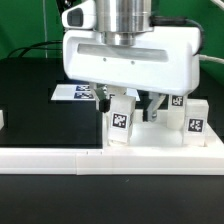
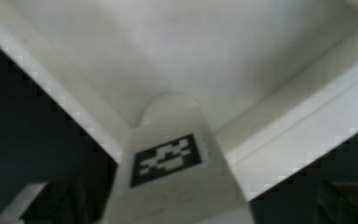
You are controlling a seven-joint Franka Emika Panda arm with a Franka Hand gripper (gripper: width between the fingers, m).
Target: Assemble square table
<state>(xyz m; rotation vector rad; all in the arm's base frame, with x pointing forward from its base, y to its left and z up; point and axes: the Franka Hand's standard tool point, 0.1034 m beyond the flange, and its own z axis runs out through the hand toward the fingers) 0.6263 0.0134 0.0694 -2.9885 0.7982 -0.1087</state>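
The table leg (image 1: 121, 118) stands upright at centre frame in the exterior view, its long axis vertical, directly beneath the gripper (image 1: 126, 100); it rises up the lower centre of the wrist view (image 2: 172, 160), running straight in toward the camera. The gripper's fingers flank the leg's upper end and are open around it; contact itself is not clearly shown. A second leg (image 1: 195, 118) stands at right centre. The tabletop (image 1: 155, 135) sits beneath them, partly hidden. Each leg carries a black-and-white tag (image 1: 120, 122); no readable writing or brand. A white rail (image 1: 60, 158) crosses the lower frame.
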